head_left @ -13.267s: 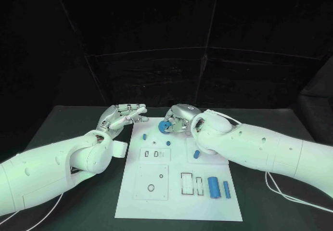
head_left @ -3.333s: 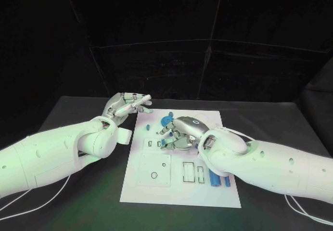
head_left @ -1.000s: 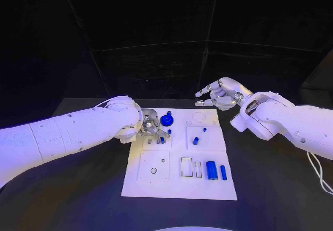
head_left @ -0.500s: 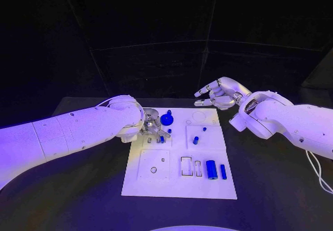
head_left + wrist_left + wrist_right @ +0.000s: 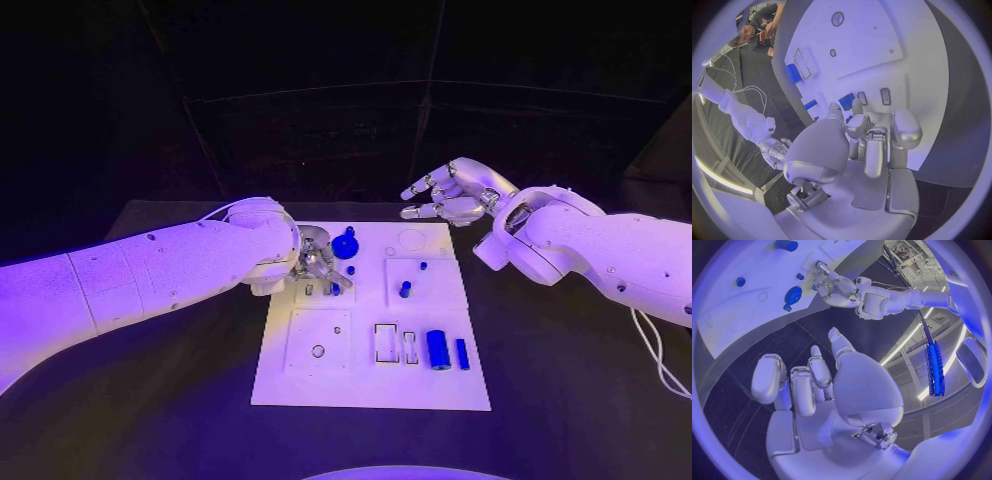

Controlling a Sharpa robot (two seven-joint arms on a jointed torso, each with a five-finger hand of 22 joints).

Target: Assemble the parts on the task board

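1. From my remote station: the white task board point(image 5: 372, 390) lies in the middle of the black worktop point(image 5: 159, 400), its long side running away from the robot.
2. The left robot hand point(image 5: 315, 264) is down at the board's far left corner, fingers curled beside a blue gear-shaped part point(image 5: 346, 243) and a short blue peg point(image 5: 333, 288) — I cannot tell whether it grips anything.
3. In the left wrist view the same hand point(image 5: 870, 145) has its fingertips point(image 5: 856, 107) right at a blue part point(image 5: 846, 101) on the board, next to a small rectangular slot point(image 5: 886, 96).
4. The right robot hand point(image 5: 450, 194) hovers above the worktop past the board's far right corner, holding nothing, fingers loosely bent and apart.
5. The right wrist view confirms it — that hand point(image 5: 814, 385) is empty, well clear of the board.
6. Near the board's front right, a thick blue cylinder point(image 5: 437, 349) and a slimmer blue pin point(image 5: 462, 353) lie side by side, just beside two rectangular recesses point(image 5: 387, 343).
7. Another small blue piece point(image 5: 404, 289) sits in the right-hand panel mid-board.
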